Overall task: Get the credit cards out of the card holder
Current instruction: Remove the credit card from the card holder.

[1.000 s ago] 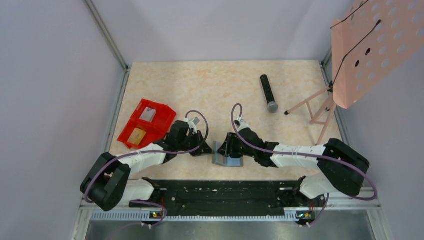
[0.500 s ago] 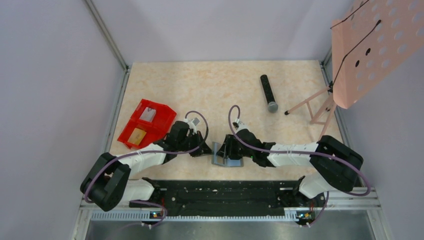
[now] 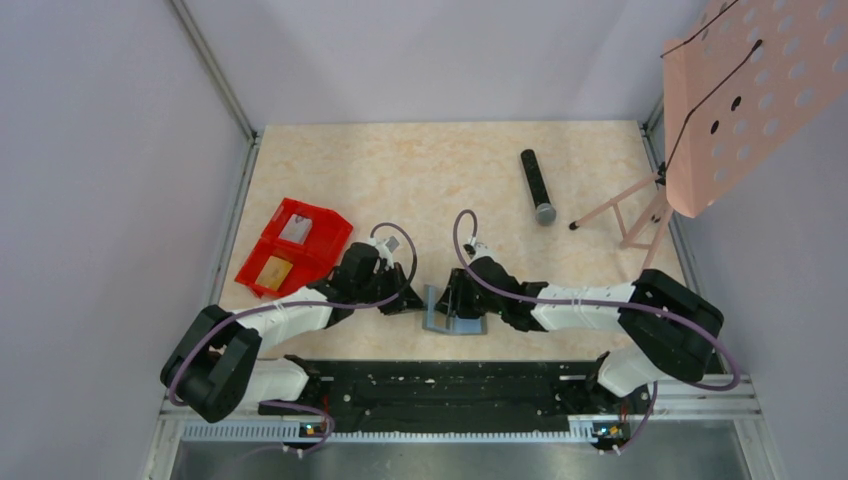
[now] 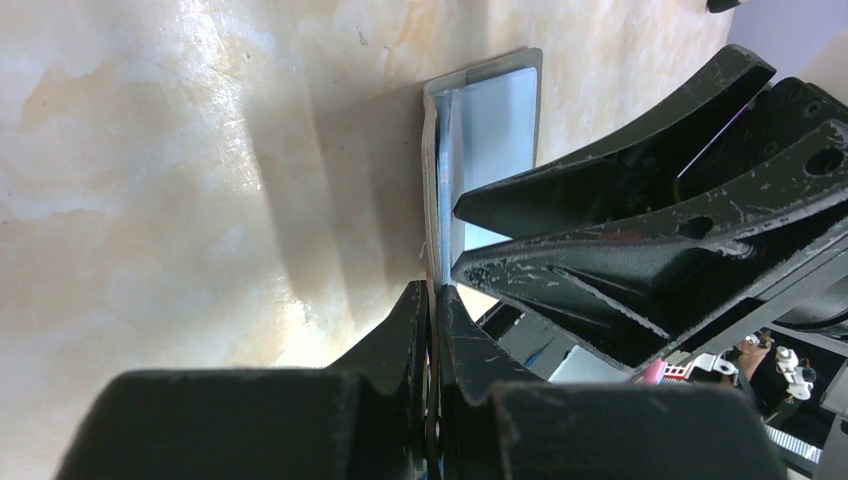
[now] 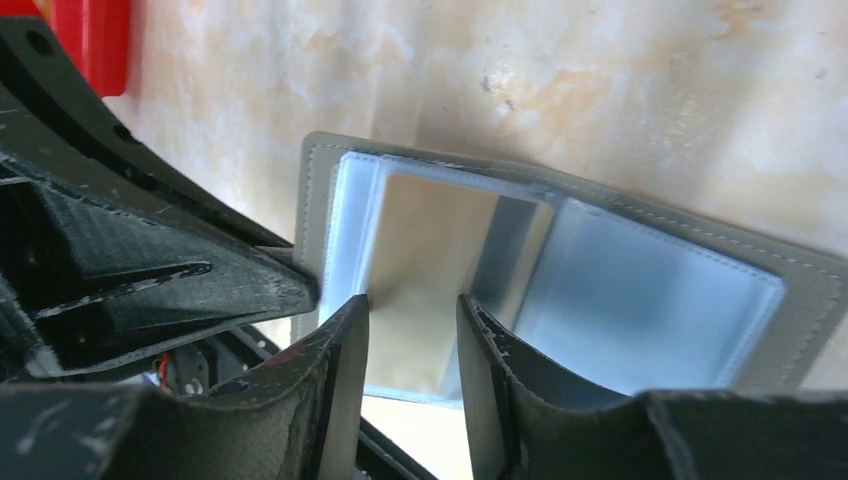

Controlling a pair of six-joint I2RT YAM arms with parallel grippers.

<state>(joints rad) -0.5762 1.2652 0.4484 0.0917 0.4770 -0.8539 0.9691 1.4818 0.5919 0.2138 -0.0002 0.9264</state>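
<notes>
The left arm and right arm have white tubes between fat black joints. A thin purple cable loops along each one. The left gripper and right gripper are black, with pointy fingers full of little white scratches. Both arms sit on a long black rail.
</notes>
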